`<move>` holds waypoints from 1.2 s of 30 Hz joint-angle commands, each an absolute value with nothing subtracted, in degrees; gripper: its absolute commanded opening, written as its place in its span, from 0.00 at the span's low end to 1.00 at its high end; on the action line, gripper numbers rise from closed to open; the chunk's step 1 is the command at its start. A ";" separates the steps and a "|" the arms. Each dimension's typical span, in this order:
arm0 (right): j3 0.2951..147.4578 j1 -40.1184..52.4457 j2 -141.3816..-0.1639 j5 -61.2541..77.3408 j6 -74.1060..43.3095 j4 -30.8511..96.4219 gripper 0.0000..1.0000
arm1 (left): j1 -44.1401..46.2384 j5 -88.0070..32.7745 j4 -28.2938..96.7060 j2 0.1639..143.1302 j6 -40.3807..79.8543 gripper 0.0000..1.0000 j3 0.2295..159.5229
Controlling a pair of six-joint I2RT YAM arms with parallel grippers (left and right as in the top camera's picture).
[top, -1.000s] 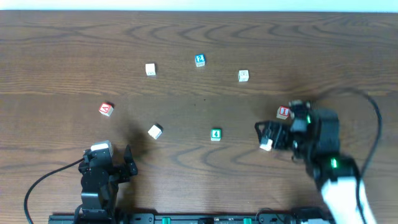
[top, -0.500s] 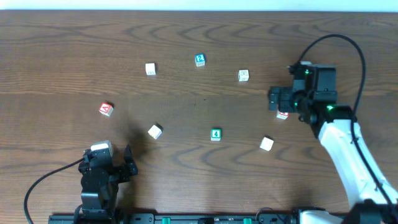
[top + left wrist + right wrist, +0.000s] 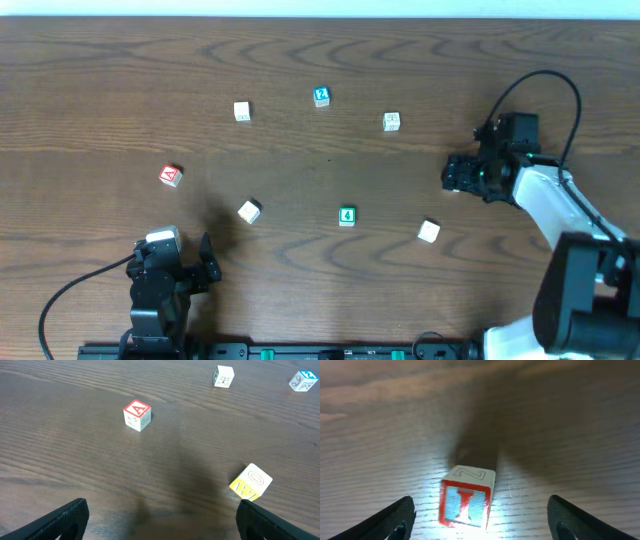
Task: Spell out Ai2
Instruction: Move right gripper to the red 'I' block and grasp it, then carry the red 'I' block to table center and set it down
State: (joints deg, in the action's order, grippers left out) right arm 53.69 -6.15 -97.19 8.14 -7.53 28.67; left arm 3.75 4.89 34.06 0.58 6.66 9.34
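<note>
As the right fingers [image 3: 385, 521] have lowered, spread wide around I block [image 3: 466, 497], left fingers [image 3: 55, 522] parted, unmoved.

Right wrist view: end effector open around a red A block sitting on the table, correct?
No: the block framed by the open right end effector carries a red I, not an A, as the right wrist view shows. It sits on the table.

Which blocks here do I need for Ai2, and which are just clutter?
Needed:
A block, red
I block, red, seen in the right wrist view
blue block, apparently a 2

Clutter:
green block
W block, yellow
white blocks
</note>
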 commanded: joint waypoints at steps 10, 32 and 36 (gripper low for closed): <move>54.28 -2.28 -100.49 8.34 -10.61 26.72 0.45 | 3.36 5.06 34.02 0.25 7.29 0.95 8.78; 61.43 3.51 -100.47 7.16 -11.20 32.34 0.11 | 3.36 5.06 34.02 0.25 7.29 0.95 8.78; 70.52 10.24 -100.47 2.74 -13.41 36.77 0.02 | 3.33 5.06 34.02 0.25 7.29 0.95 8.78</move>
